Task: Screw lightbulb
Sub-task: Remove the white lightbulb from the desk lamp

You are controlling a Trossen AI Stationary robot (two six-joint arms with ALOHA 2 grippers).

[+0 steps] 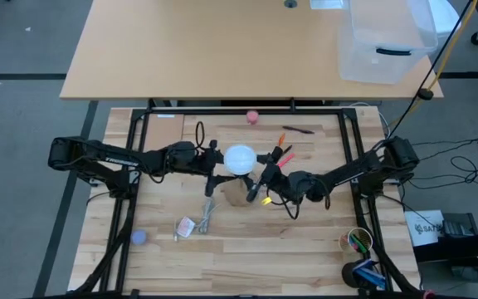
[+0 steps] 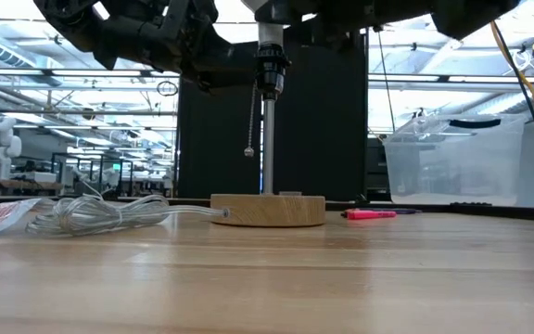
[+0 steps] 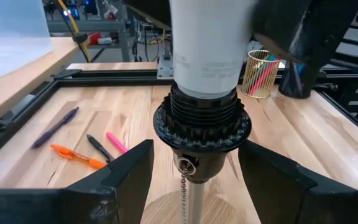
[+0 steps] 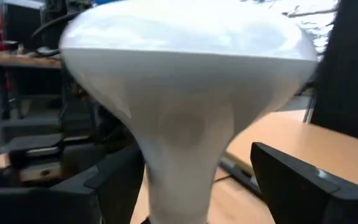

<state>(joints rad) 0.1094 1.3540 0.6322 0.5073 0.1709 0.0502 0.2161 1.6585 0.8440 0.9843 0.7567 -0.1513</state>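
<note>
Sitting lightbulb [image 4: 185, 93] between right gripper [image 4: 185, 180]

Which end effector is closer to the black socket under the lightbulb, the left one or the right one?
The left. The left end effector is open, its fingers either side of the black socket. The right end effector is higher, its fingers flanking the lightbulb neck.

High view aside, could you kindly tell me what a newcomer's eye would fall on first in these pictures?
The white frosted lightbulb stands out at the table's middle, seated in the black ribbed socket atop a post on the round wooden base. The left gripper flanks the socket with fingers apart, and the right gripper flanks the bulb's neck. A clear coiled cord lies beside the base.
</note>
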